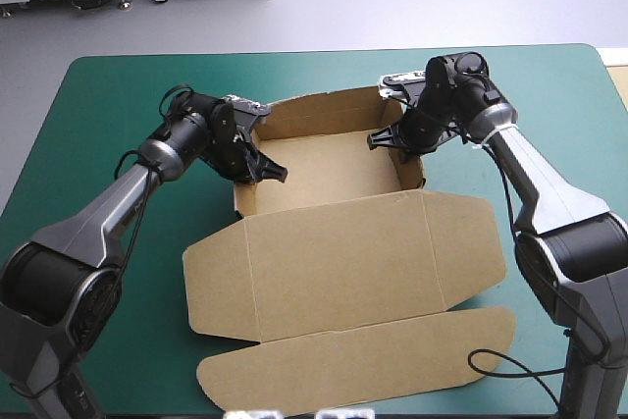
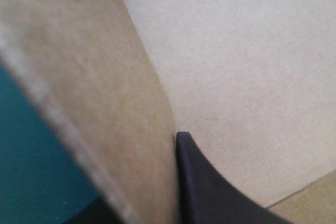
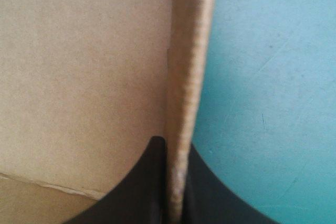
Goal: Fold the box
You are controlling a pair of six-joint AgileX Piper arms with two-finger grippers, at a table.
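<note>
The brown box [image 1: 324, 169] stands as an open tray at mid-table, its walls raised and its lid [image 1: 353, 262] lying flat toward the front edge. At the tray's left wall, my left gripper [image 1: 257, 169] is shut on the board. My right gripper [image 1: 392, 136] grips the right wall nearer the front corner. In the left wrist view the left wall [image 2: 94, 77] runs between the fingers of the left gripper [image 2: 157, 182], one black finger [image 2: 210, 187] inside the tray. In the right wrist view the right wall [image 3: 189, 51] is pinched in the right gripper [image 3: 176, 145], with the tray floor [image 3: 79, 77] on one side.
The lid's long tuck flap [image 1: 363, 365] reaches close to the table's front edge. Bare teal-green cover [image 1: 108, 115] lies to the left of the box, to its right [image 1: 569, 115], and outside both gripped walls [image 3: 273, 103] [image 2: 31, 171].
</note>
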